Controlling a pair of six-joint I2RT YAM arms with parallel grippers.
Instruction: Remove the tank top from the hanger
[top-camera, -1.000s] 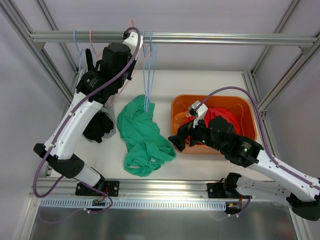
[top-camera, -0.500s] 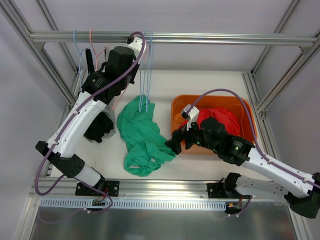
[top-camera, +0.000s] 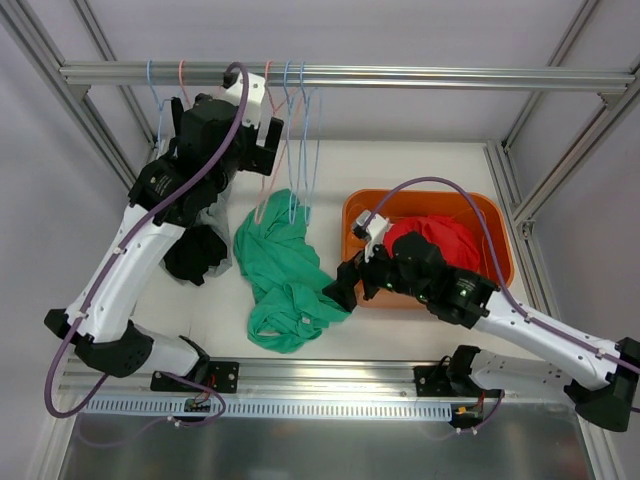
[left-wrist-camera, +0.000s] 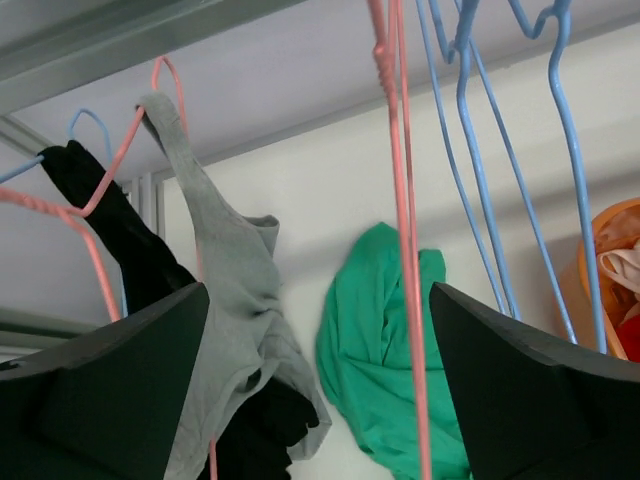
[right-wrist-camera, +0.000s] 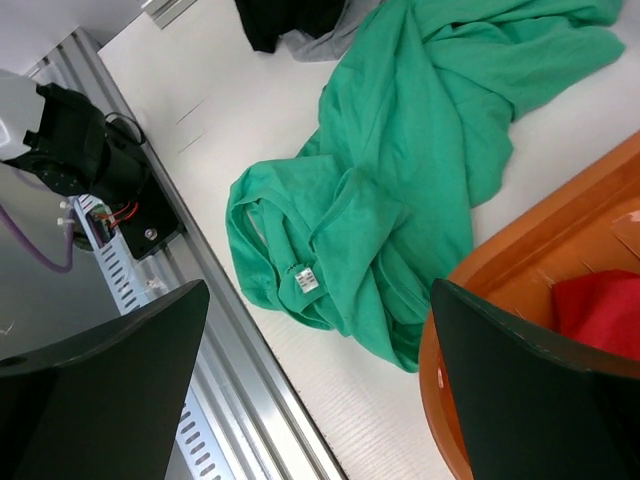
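Up at the far rail (top-camera: 400, 76), the left gripper (left-wrist-camera: 318, 290) stands with its jaws spread wide on either side of a bare pink hanger (left-wrist-camera: 400, 200), touching nothing. Blue hangers (left-wrist-camera: 573, 180) hang just to the right, and a gray tank top (left-wrist-camera: 235, 290) and a black garment (left-wrist-camera: 130, 250) hang to the left. The green tank top (top-camera: 285, 270) lies crumpled on the table (top-camera: 400, 165), left of the orange bin (right-wrist-camera: 540, 225) that holds a red garment (top-camera: 450, 235). Its far end sits right under the blue hangers (from above I cannot tell whether a strap is caught on a wire, though the left wrist view suggests it lies free). The right gripper (right-wrist-camera: 318, 290), also wide open and holding nothing, hovers over the near right part of the green cloth, beside the bin's left wall. The step in hand looks like clearing the green top off the table, probably into the bin. To do it well, the right arm should come down over a thick fold rather than a single edge, near the white label (right-wrist-camera: 305, 282) where layers bunch. It should close fully, then lift high enough that the trailing far end clears the bin's rim. The left arm should back straight away from the pink wire so it does not swing the hangers into the cloth.
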